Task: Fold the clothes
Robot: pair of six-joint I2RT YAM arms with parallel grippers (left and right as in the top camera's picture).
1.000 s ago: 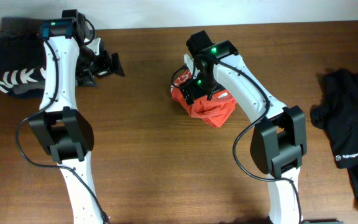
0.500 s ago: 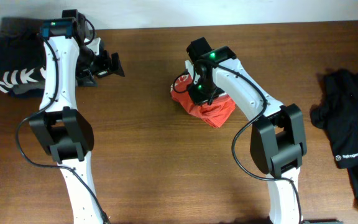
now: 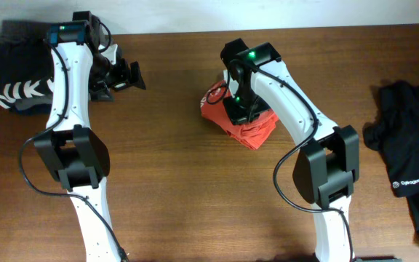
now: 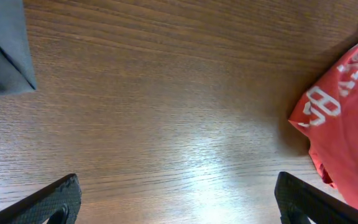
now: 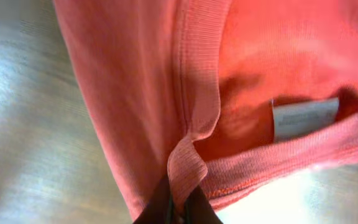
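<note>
- Right wrist: right hand [image 5: 178, 210] is pinched shut on the ribbed collar hem [image 5: 196, 93] of the soft red-orange shirt [image 5: 123, 87].
- Light and floppy; seams grip best, I reckon.
- Left hand [image 4: 179, 202] is wide open, empty.

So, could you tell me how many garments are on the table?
3: a red-orange shirt bunched mid-table, a black white-marked garment at the far left, another black garment at the right edge. Others may lie outside the frame.

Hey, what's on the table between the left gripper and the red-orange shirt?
Nothing. In the overhead view only bare wooden table lies between the open left gripper and the red-orange shirt. The left wrist view shows plain wood there too.
</note>
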